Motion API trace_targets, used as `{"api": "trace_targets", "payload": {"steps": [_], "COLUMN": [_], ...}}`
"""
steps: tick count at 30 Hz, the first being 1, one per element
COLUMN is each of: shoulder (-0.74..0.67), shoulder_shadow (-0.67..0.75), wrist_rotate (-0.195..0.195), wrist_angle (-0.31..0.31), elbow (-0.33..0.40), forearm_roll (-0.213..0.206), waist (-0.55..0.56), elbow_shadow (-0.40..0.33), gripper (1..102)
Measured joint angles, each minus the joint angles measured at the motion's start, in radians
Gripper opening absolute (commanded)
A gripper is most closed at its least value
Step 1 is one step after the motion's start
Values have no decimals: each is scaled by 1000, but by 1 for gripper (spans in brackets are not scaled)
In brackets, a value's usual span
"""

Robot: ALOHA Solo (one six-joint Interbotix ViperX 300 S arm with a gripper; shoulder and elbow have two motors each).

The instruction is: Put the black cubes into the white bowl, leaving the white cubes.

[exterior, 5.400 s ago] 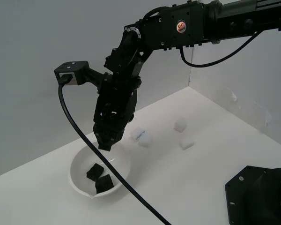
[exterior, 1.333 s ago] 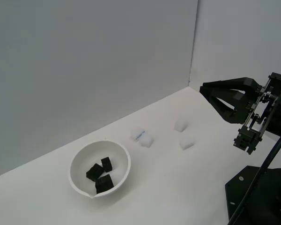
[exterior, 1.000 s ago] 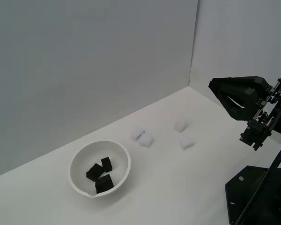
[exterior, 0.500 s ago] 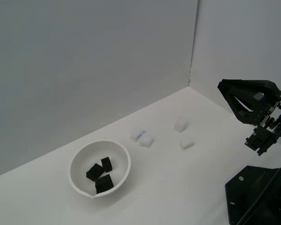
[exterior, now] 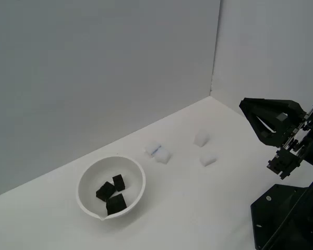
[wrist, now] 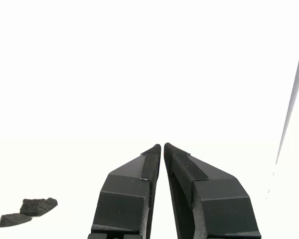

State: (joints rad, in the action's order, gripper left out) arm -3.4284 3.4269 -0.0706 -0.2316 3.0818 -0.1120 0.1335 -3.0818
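Three black cubes lie inside the white bowl at the exterior view's lower left. Several white cubes sit on the table beyond it: two close together, one with a bluish mark, and two more toward the exterior view's right. My gripper is pulled back at the exterior view's right edge, far from the bowl and the cubes. In the wrist view my gripper has its fingertips together with nothing between them. Black cubes but no bowl show in the wrist view.
The black arm base fills the exterior view's lower right corner. White walls meet in a corner behind the table. Two black cubes show at the wrist view's edge.
The arm has left the bowl and drawn back to the exterior view's right edge. A third black cube now lies in the bowl. In the last half second the gripper dipped slightly.
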Motion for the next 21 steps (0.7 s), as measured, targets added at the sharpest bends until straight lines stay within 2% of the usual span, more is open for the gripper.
{"api": "trace_targets", "payload": {"steps": [5,21], "shoulder": [-12,-14], "shoulder_shadow": [14,17], "wrist_rotate": [0,0], "wrist_angle": [0,0], "elbow": [17,37], "forearm_roll": [21,23], "waist": [-29,-44], "elbow_shadow": [-17,-38], "gripper": [3,3]}}
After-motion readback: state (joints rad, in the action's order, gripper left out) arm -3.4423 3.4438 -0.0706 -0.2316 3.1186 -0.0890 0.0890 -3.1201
